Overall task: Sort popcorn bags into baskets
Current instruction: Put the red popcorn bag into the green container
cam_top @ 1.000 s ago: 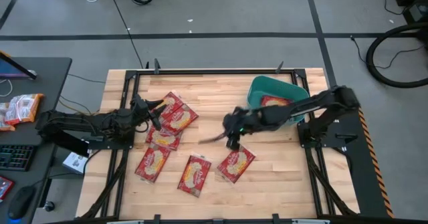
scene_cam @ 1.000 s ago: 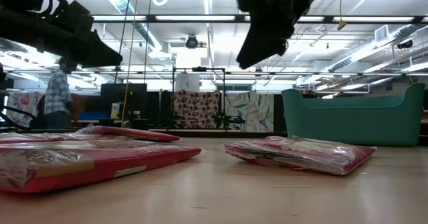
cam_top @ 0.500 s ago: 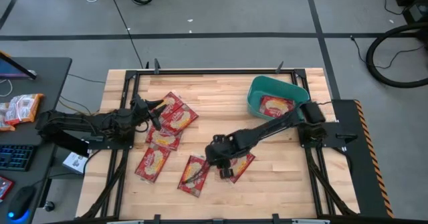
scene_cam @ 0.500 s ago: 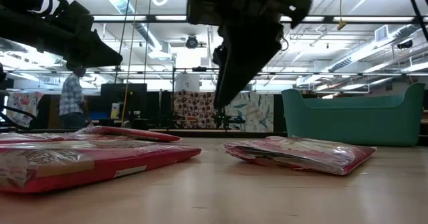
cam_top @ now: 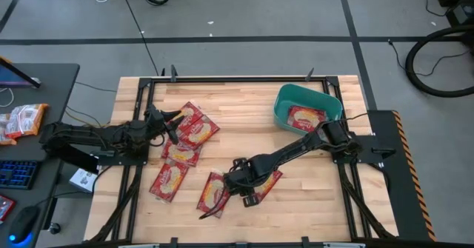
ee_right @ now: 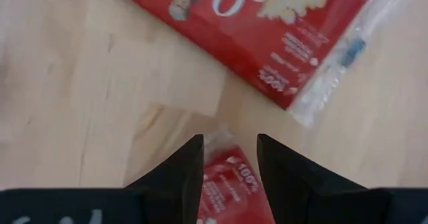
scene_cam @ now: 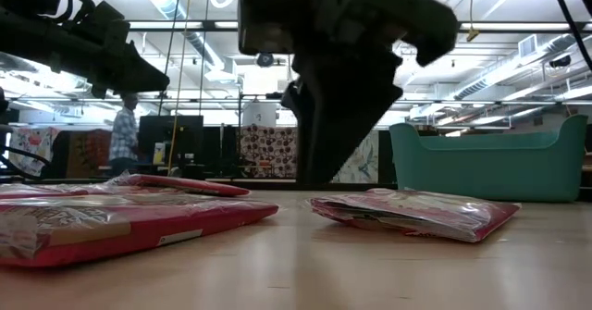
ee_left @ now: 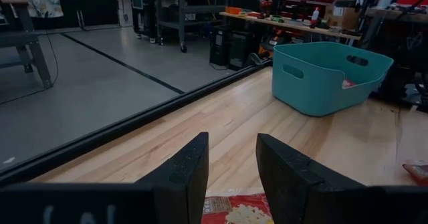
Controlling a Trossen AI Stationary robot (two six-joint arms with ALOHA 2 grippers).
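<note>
Six red popcorn bags lie flat on the table: one (cam_top: 194, 124), one, one (cam_top: 181, 153), one (cam_top: 169, 180), one (cam_top: 216, 194) and one (cam_top: 263, 181). A seventh bag (cam_top: 305, 118) lies inside the teal basket (cam_top: 326, 100) at the far right. My right gripper (cam_top: 241, 186) is open and reaches low over the left corner of the near-right bag. In the right wrist view a corner of the near-right bag (ee_right: 227, 184) shows between the fingers of my right gripper (ee_right: 229, 150). My left gripper (ee_left: 232, 150) is open and hovers at the left over the far-left bag (ee_left: 234, 212).
The right arm (scene_cam: 342, 69) stretches slantwise across the table's middle, over the bag near the right (scene_cam: 412, 213). The basket (scene_cam: 490, 157) stands beyond it. Paler packets (cam_top: 22, 120) lie on a side desk to the left. A person (scene_cam: 122, 139) stands in the room behind.
My right gripper has swung from beside the basket toward the table's left and near edge and come down over the left corner of the near-right bag. It stays open. No bag has moved. My left arm has kept still. The person in the background has walked to the right.
</note>
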